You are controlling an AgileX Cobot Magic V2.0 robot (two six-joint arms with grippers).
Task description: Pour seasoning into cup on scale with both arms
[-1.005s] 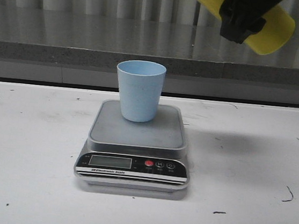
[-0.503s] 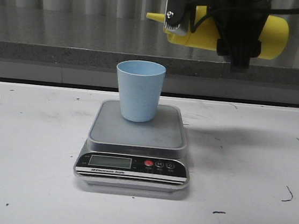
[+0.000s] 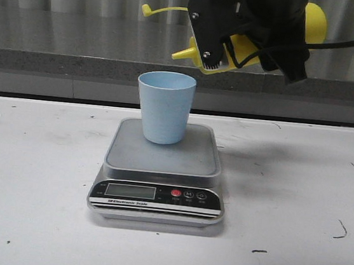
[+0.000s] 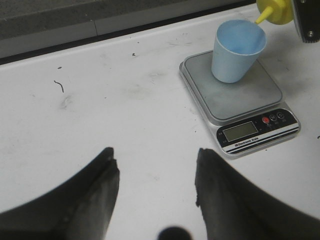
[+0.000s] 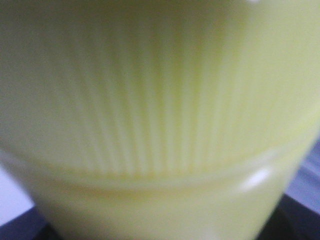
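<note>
Now we hold bottle [image 3: 308, 23] tilted over cup [image 3: 164, 107] on scale [image 3: 160, 169], mid-counter; right gripper [image 3: 258, 36] clamped on its soft, light body, squeeze gently mid-barrel; left gripper [image 4: 155, 175] spread, empty, near front edge.

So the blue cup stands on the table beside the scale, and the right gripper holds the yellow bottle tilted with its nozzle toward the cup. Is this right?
Not quite. The cup does not stand on the table beside the scale; it stands on the scale's platform, as the front view shows. The rest holds: the right gripper holds the yellow bottle tilted, nozzle toward the cup.
</note>
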